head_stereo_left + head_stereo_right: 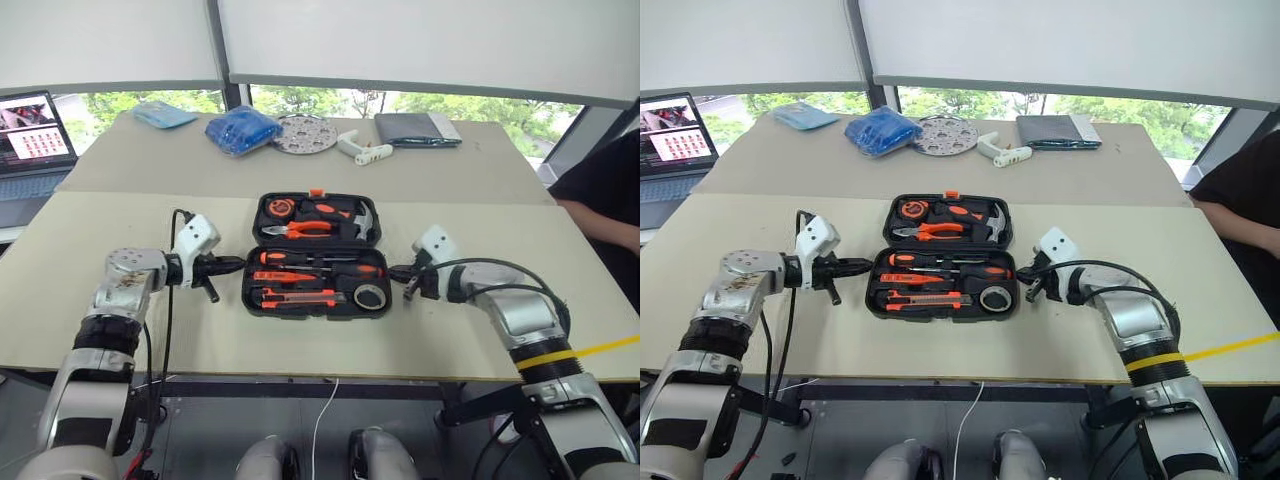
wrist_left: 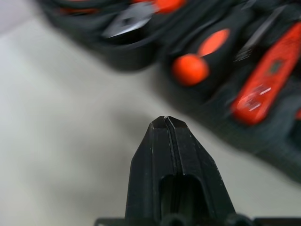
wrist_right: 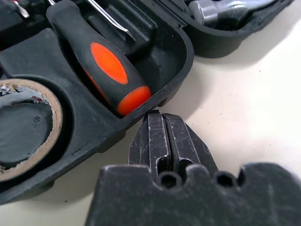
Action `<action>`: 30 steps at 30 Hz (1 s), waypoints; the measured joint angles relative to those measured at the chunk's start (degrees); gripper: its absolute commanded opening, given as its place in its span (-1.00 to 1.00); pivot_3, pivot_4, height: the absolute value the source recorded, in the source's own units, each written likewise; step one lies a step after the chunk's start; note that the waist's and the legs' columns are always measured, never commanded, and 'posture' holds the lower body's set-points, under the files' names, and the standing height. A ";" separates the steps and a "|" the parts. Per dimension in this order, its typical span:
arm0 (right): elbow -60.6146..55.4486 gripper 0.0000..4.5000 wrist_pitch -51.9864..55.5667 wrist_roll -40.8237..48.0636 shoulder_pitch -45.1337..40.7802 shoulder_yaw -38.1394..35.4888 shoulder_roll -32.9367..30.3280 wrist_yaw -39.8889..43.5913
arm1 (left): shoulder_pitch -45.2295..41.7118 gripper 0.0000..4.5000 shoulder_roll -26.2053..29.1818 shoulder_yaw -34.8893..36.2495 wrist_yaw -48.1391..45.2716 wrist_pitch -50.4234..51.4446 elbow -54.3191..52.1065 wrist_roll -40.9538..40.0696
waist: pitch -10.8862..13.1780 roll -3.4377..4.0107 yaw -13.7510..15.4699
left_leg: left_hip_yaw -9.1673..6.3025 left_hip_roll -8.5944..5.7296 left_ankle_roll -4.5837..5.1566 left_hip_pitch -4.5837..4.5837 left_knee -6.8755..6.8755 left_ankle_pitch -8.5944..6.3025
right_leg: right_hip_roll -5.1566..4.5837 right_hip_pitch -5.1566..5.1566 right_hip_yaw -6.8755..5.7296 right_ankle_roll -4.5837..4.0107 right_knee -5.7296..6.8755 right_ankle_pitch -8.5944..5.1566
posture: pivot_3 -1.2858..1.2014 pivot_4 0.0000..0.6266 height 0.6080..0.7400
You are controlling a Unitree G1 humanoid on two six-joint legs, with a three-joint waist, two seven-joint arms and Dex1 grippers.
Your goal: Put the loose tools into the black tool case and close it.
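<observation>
Case (image 1: 317, 255) open flat; screwdrivers (image 1: 318, 258) lie left-right, handles at opposite ends; both grippers' fingers clenched, empty.

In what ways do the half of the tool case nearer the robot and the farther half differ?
The nearer half holds the screwdrivers, the utility knife and the tape roll. The farther half holds the pliers, the hammer and the tape measure, and carries the orange latch. Both lie open and flat on the table.
</observation>
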 measured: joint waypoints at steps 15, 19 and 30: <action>-23.88 -1.00 5.57 5.26 21.77 -6.31 -5.98 6.50 | 12.69 -0.99 5.11 -0.51 -7.87 9.47 -19.71 -2.05 | 0.00 0.01 0.48 | -0.09 0.02 -0.13 0.12 -0.10 -0.07 | -0.09 0.06 0.04 0.21 -0.04 -0.23 | 0.03 -0.52 0.67; -27.03 -1.00 6.81 6.62 25.34 -8.13 -5.95 5.30 | 16.21 -0.99 5.45 -0.27 -8.04 10.09 -23.32 -2.90 | 0.00 0.01 0.49 | -0.11 0.03 -0.14 0.16 -0.10 -0.07 | -0.10 0.09 0.05 0.15 -0.01 -0.22 | 0.03 -0.52 0.67; -22.27 0.11 15.87 9.22 15.22 -13.45 -8.48 -0.33 | -0.21 0.26 6.00 3.24 -1.24 18.93 -2.05 -3.50 | 0.03 -0.05 0.51 | -0.14 0.04 -0.14 0.09 0.00 0.10 | -0.07 0.06 0.02 0.09 -0.01 0.08 | 0.03 -0.52 0.67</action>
